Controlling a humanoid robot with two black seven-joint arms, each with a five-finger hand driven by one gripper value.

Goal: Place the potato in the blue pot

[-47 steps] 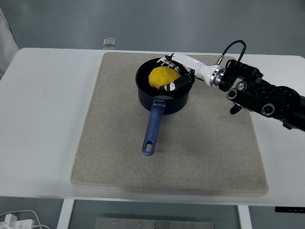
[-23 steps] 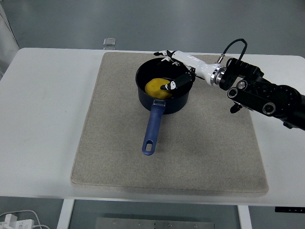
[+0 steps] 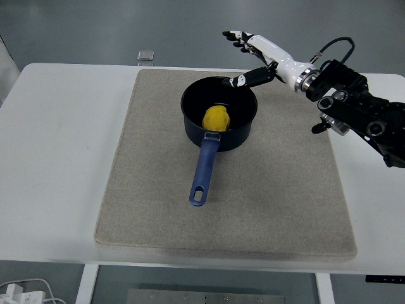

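A yellow potato (image 3: pixel 215 118) lies inside the dark blue pot (image 3: pixel 190 126), near the wall on the handle side. The pot stands on a beige mat (image 3: pixel 152 190), its long blue handle (image 3: pixel 202 170) pointing toward the table's near edge. My right hand (image 3: pixel 250 57), white with black fingertips, hovers above and behind the pot's right rim. Its fingers are spread and hold nothing. The thumb (image 3: pixel 248 78) reaches over the far rim, apart from the potato. The black right arm (image 3: pixel 361 114) comes in from the right edge.
The mat covers the middle of the white table (image 3: pixel 57 139). A small clear object (image 3: pixel 145 56) sits at the table's far edge, behind the mat's left corner. Cables and a white plug (image 3: pixel 16 292) lie on the floor at the lower left.
The right hand let go of the potato, which dropped and settled inside the pot. The hand then rose and pulled back to the upper right, fingers spread.
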